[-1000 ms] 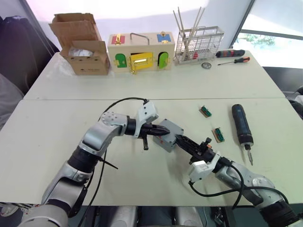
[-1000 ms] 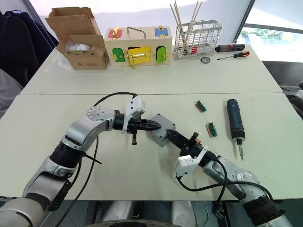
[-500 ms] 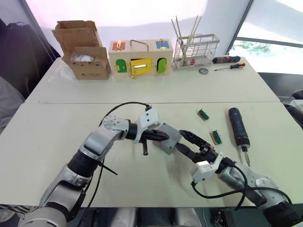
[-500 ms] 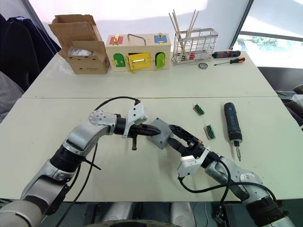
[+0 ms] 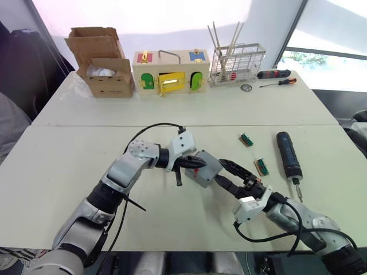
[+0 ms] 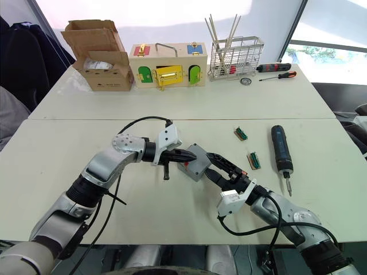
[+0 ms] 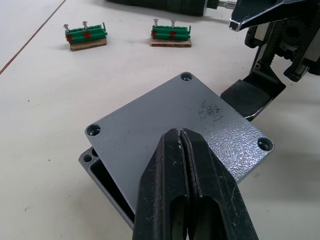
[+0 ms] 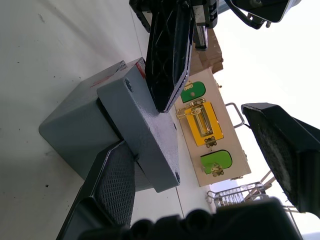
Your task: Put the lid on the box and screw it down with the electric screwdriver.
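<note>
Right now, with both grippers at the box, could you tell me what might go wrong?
The lid sits skewed on the box, one corner of the box uncovered, so the screw holes may not line up. The shut left gripper presses on the lid and could slide it off. The open right gripper could nudge the box.

1. my right gripper [image 6: 217, 164] has opened since a second ago: then its fingers were together against the near-right side of the box [image 5: 198, 176], now they are spread.
2. the lid [image 7: 180, 132] now sits skewed on the box, one corner overhanging, pressed by my closed left gripper [image 7: 181, 136].
</note>
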{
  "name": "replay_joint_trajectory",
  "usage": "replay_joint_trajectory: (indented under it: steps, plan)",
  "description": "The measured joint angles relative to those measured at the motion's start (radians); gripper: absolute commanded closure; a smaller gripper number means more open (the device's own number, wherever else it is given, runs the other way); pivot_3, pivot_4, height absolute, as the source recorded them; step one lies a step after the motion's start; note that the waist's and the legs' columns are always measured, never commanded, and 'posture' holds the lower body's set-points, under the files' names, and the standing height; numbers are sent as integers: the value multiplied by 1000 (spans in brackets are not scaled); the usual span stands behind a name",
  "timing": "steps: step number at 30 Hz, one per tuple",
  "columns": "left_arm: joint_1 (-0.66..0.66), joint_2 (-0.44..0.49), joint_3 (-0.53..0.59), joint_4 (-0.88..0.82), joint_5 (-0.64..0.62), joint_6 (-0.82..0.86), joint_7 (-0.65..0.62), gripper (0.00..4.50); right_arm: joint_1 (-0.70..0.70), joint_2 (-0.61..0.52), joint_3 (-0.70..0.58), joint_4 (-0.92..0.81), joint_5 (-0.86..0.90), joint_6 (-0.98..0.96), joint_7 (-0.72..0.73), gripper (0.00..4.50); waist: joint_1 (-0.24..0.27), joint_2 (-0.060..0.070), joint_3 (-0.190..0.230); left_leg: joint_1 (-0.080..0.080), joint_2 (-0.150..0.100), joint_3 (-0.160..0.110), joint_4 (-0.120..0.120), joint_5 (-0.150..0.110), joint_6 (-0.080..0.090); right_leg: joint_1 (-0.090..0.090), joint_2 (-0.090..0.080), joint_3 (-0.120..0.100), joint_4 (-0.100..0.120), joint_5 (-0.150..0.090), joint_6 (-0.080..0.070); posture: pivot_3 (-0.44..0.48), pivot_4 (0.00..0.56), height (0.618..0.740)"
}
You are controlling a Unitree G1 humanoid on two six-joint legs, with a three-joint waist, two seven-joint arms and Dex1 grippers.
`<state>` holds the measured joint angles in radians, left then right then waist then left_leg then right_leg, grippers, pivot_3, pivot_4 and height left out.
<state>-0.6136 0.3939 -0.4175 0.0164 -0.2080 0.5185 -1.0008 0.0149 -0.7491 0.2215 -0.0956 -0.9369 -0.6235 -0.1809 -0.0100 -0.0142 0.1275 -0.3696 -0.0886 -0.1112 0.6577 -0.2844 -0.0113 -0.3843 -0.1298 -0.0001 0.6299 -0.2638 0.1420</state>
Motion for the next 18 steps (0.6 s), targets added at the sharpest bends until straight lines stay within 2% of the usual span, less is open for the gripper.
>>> replay_joint_trajectory:
  steps: [18]
  plan:
    - [27, 18, 1, -33, 1, 0, 6, 4500, -63, -83, 3, 98, 10, -76, 35, 513, 0, 0, 1, 1, 0, 0, -5, 0, 0, 0, 0, 0, -1, -1, -2, 0, 150, 734]
